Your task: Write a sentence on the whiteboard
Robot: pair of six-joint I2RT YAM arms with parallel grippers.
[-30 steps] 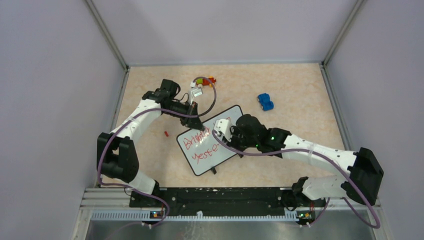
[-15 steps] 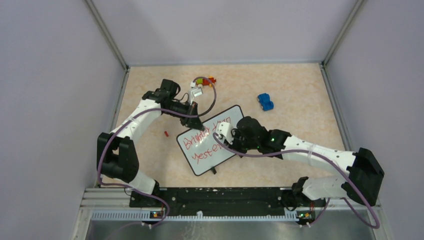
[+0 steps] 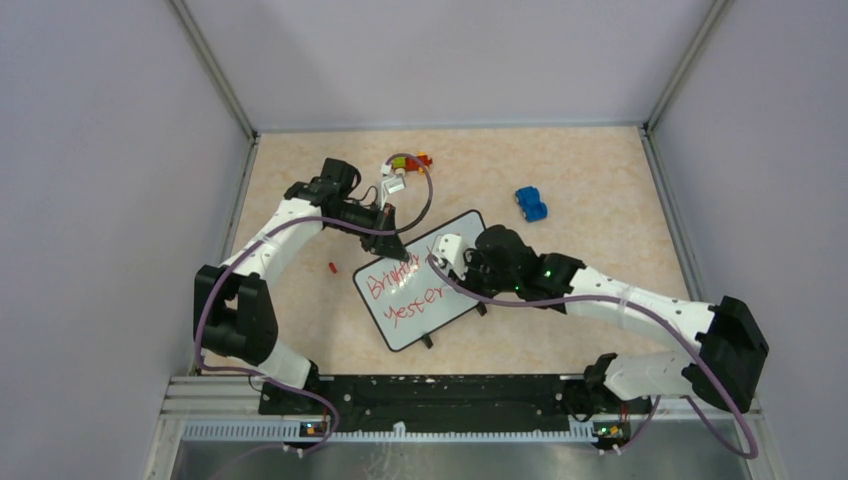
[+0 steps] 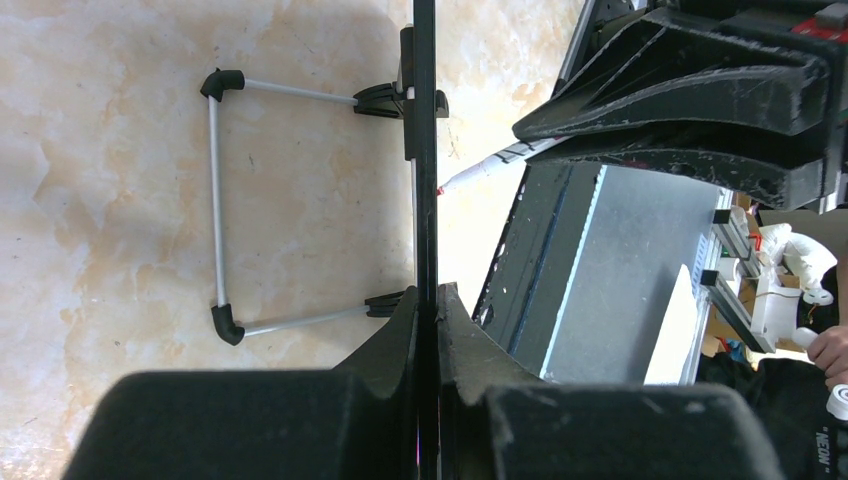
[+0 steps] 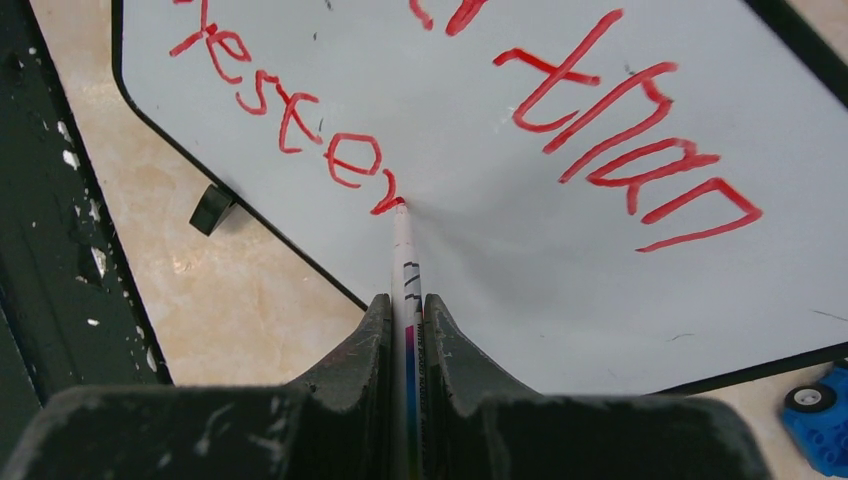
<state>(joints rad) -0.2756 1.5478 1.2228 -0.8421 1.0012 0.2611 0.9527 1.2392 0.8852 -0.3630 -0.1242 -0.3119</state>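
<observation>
Whiteboard (image 3: 410, 328) at mid-frame of the top view, tilted on the surface. The left jaws, at centre-left, are clamped on its upper-left rim. The sentence (image 3: 398, 285) runs across it in red, in two lines. Further right, the right jaws are clamped on the marker (image 5: 404, 250), whose tip touches the board just after "yester". The board looks light, stiff and slick (likely to skid under the pen's push), so it is best held by the frame, clear of ink that would smear.
</observation>
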